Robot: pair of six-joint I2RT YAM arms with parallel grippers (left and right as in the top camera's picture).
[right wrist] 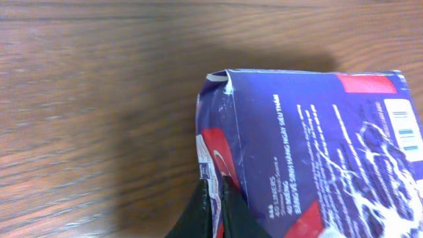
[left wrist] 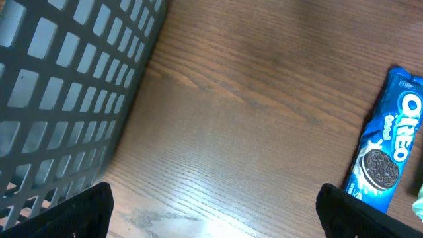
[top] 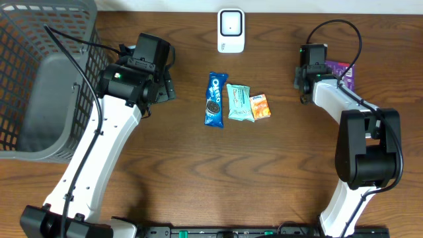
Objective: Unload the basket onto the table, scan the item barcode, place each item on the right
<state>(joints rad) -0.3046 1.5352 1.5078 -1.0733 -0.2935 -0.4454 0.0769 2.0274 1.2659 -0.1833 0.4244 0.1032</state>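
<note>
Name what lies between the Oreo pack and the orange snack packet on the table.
In the overhead view, a mint-green packet lies between the Oreo pack and the orange packet, its right edge touching the orange one.

**Purple packet at upper right, scanner at top centre**

The purple snack packet (right wrist: 317, 152) is sitting in the upper right of the overhead frame. In the right wrist view it is showing white print, red patches and a white barcode label (right wrist: 402, 125) by the right edge of the frame. The right gripper (right wrist: 213, 198) is pinching its lower left corner. The white scanner (top: 230, 30) is sitting at top centre. An Oreo pack (top: 215, 99), a mint-green packet (top: 239, 102) and an orange packet (top: 260, 106) are lying side by side at mid-frame.
</note>
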